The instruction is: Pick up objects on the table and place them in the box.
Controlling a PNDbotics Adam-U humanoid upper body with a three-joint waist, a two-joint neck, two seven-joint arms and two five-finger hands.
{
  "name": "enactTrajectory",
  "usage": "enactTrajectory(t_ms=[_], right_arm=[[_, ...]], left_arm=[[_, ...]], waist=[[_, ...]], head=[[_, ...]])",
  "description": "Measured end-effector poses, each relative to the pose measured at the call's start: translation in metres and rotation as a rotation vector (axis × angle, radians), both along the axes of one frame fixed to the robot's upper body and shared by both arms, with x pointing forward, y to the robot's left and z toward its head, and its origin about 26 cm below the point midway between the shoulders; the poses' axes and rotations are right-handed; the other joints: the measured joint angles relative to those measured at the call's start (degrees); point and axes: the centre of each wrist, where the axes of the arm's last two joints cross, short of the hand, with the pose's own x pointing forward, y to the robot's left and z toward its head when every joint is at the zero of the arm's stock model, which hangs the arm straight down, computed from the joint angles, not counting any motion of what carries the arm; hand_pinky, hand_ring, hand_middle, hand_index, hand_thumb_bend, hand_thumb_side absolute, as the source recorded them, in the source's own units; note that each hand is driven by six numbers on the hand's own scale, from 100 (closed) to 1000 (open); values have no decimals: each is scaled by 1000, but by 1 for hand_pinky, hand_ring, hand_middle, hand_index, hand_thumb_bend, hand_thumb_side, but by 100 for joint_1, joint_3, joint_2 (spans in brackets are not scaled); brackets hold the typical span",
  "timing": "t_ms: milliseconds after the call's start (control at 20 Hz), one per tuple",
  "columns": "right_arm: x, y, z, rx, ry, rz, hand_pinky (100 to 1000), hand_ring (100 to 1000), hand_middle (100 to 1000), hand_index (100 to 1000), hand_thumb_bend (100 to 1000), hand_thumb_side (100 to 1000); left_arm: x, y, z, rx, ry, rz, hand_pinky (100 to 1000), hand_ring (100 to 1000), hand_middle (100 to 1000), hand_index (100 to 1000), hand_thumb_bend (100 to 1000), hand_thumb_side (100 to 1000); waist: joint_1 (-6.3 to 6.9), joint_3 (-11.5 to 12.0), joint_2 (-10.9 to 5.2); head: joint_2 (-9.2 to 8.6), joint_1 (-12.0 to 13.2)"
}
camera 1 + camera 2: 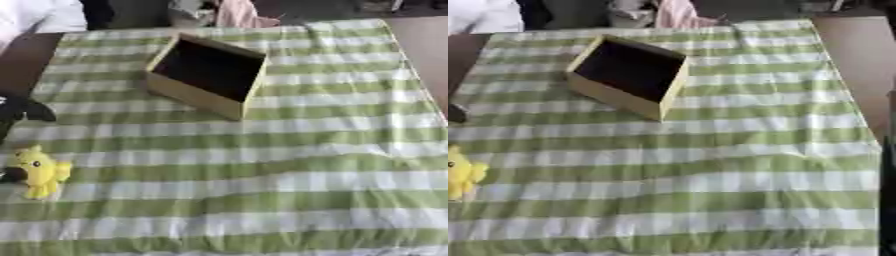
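Note:
A small yellow plush toy [38,172] lies on the green and white striped cloth [289,165] near the left edge. The open wooden box [206,75] with a dark inside stands askew at the back, left of centre, and looks empty. My left hand [24,109] shows as a black shape at the left edge, a little above the toy, its fingers open. A small dark bit [10,175] at the toy's left side is that hand's lower finger. My right hand shows in neither view.
The bare brown table [855,45] shows beyond the cloth's right edge and at the far left. Cloth bundles and a person's clothing [227,11] lie past the far edge. A wide stretch of cloth spreads between toy and box.

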Motion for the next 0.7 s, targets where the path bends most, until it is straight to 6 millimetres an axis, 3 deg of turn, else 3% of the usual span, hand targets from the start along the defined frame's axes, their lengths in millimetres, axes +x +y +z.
enactTrajectory(t_ms=[100,350,500,700], right_arm=[[0,0,0,0,0,0,646,723,748,762,100,757],[0,0,0,0,1,0,645,721,747,762,100,761],[0,0,0,2,1,2,645,720,747,762,100,760],[0,0,0,4,3,4,643,716,746,762,100,762]], left_arm=[[-1,-1,0,9,1,-5,771,859,851,957,554,862],[-4,-1,0,67,-11,-10,780,869,867,964,555,602],[-5,0,-3,110,-20,-17,782,870,876,967,549,549],[-5,4,-8,173,-28,-27,794,879,884,970,609,471]], waist=[[1,-13,0],[17,-11,3],[22,-12,15],[20,-15,22]], head=[[0,-1],[0,-7],[0,-7],[0,-6]])
